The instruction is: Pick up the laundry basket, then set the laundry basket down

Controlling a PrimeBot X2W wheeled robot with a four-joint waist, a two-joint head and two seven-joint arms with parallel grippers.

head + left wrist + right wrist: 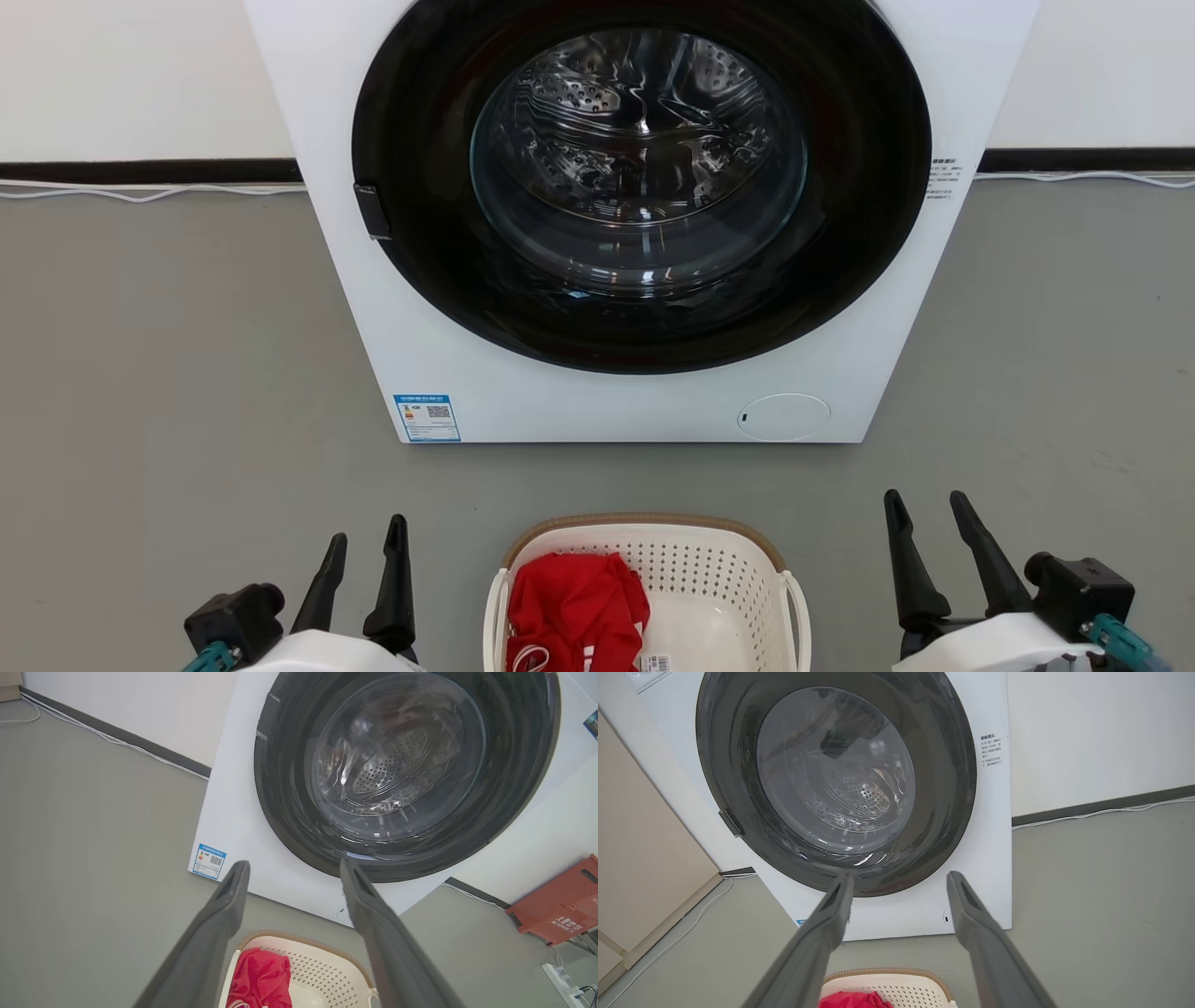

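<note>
head view: the laundry basket (711, 571) sits on the grey floor (140, 373) at the bottom middle. it is in front of the white washer (523, 401), apart from it, and between the two arms.
basket contents: a crumpled red cloth (574, 597) lies in the basket's left half, and a barcode sticker (656, 663) shows on the bare inner bottom beside it.
left gripper (369, 528): low at the basket's left, not touching it, with its jaws spread wide and nothing between them.
right gripper (926, 497): out to the basket's right, well apart from it, with its jaws spread wide and empty.
left wrist view: the two dark fingers point at the lower edge of the washer's round door (402, 774). the basket's brown rim and the red cloth show low between them.
right wrist view: the fingers point at the bottom of the same door, with the basket's far rim at the bottom edge between them.
washer: a steel drum shows through the glass, and a blue label (427, 417) sits at its lower left corner.
</note>
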